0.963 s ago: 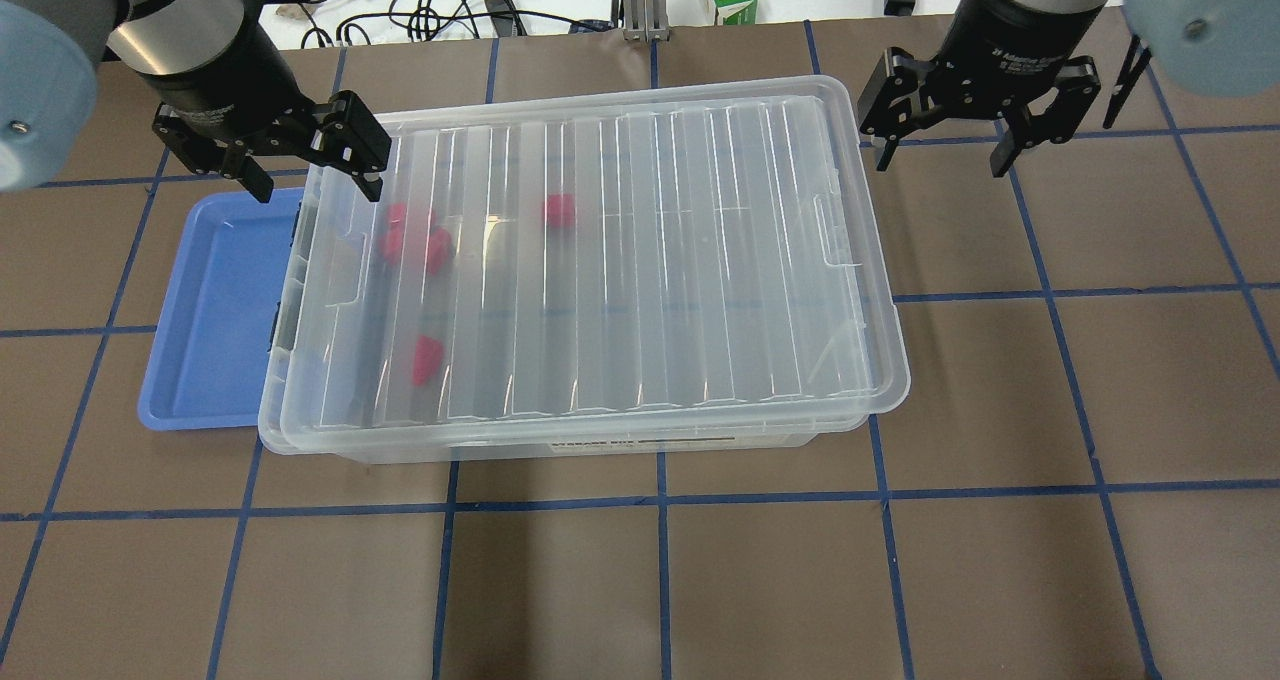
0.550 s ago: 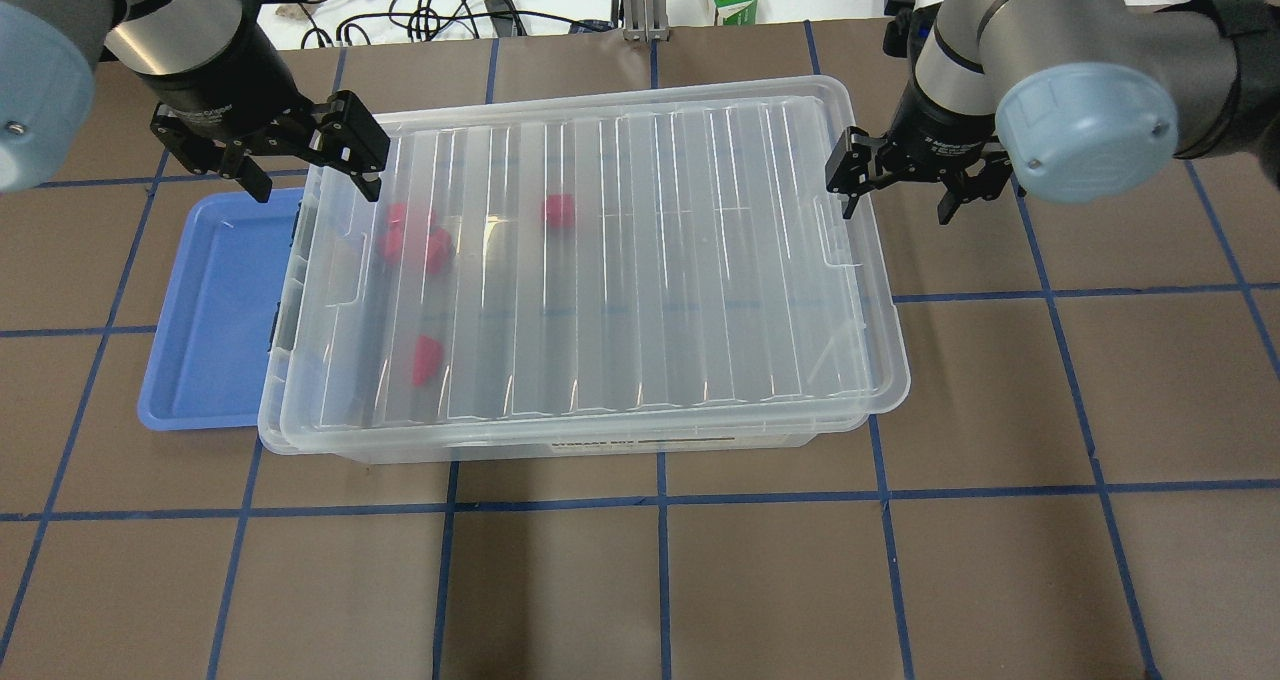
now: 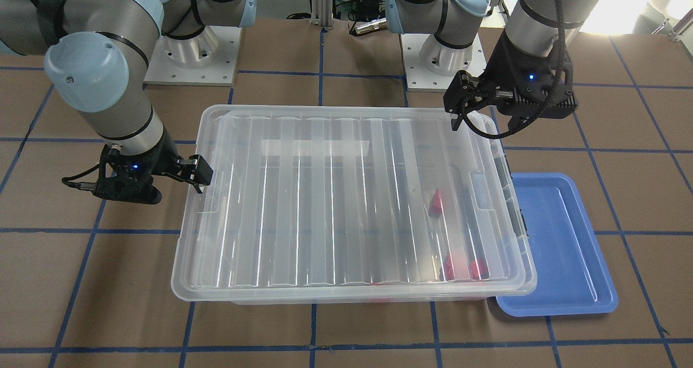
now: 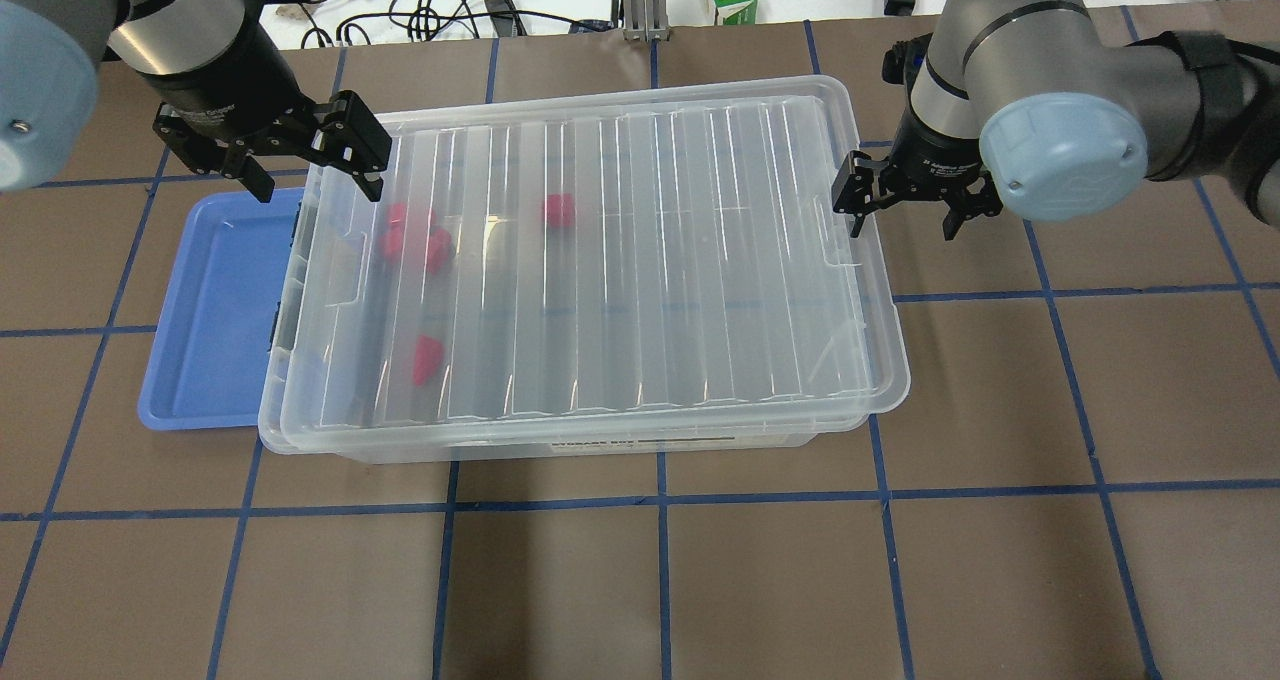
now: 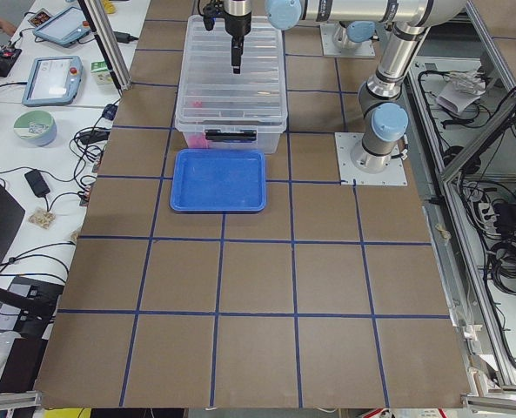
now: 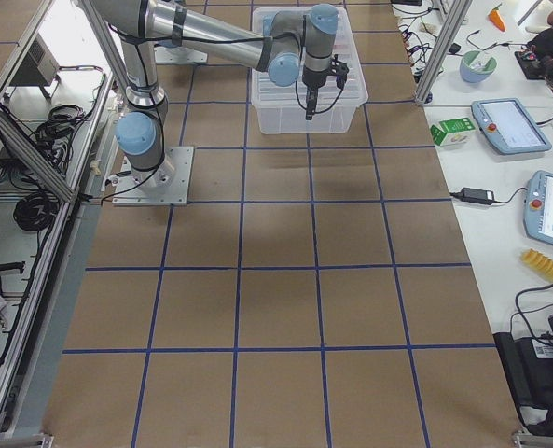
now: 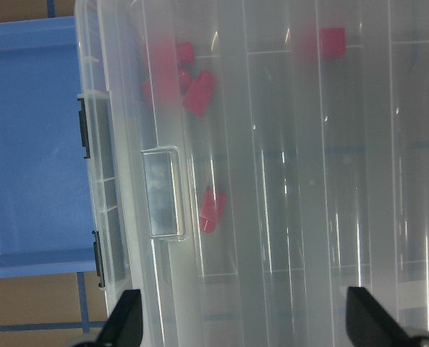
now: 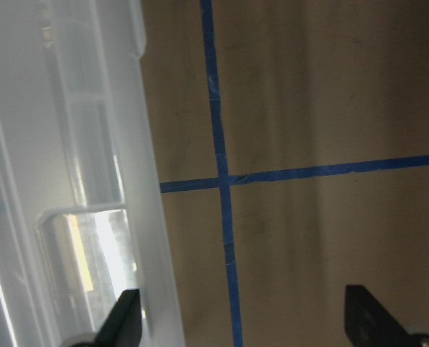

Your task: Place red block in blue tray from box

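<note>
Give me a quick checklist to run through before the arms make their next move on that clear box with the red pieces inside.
1. Translucent ribbed lid off the large clear plastic box: not ok, it is on.
2. Left hand open over the lid's tray-side end: ok.
3. Right hand open over the opposite end's rim: ok.
4. Shallow blue plastic tray free to receive: ok, nothing shows in it.
5. Target block told apart among the small red plastic pieces: cannot tell, they are blurred through the lid.
</note>
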### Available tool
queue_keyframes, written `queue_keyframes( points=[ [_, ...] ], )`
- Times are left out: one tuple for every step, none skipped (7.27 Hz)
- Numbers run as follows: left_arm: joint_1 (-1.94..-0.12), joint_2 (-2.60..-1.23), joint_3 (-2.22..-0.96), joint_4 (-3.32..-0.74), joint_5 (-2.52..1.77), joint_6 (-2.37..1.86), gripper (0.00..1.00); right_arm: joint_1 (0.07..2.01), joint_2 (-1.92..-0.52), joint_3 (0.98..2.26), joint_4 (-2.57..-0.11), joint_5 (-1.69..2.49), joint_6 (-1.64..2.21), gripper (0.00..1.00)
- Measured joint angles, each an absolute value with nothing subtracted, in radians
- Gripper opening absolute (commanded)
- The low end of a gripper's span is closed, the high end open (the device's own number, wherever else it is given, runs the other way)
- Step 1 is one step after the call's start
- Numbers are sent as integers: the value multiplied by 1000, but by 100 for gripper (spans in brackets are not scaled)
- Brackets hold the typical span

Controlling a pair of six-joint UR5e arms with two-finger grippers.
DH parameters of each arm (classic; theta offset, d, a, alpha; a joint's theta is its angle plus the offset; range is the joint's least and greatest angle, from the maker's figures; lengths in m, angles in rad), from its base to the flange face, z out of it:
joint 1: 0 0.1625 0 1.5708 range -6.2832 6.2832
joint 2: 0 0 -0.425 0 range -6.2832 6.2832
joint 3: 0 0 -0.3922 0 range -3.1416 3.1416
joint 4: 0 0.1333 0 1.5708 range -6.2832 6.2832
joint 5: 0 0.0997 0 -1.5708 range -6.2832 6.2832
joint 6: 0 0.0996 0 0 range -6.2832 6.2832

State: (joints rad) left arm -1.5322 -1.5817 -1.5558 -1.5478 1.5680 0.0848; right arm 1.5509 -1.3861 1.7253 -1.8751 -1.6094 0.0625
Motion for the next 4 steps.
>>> queue_keyframes(
  points=[
    [-1532,-1582,-1556,-1547,1568,85,100,1536,-1384,1726,-1879,-1653,32,100],
    [-1532,-1583,-1556,-1547,1567,85,100,1507,-1384,1726,-1884,-1679,-6,100],
    [-1532,-1583,-1556,-1546,1567,85,100,1464,-1384,1726,-1886,-1688,-56,100],
    [-1533,-1583,-1555,-1546,1567,85,100,1417,-1385,1725,-1886,-1692,-105,100]
  ],
)
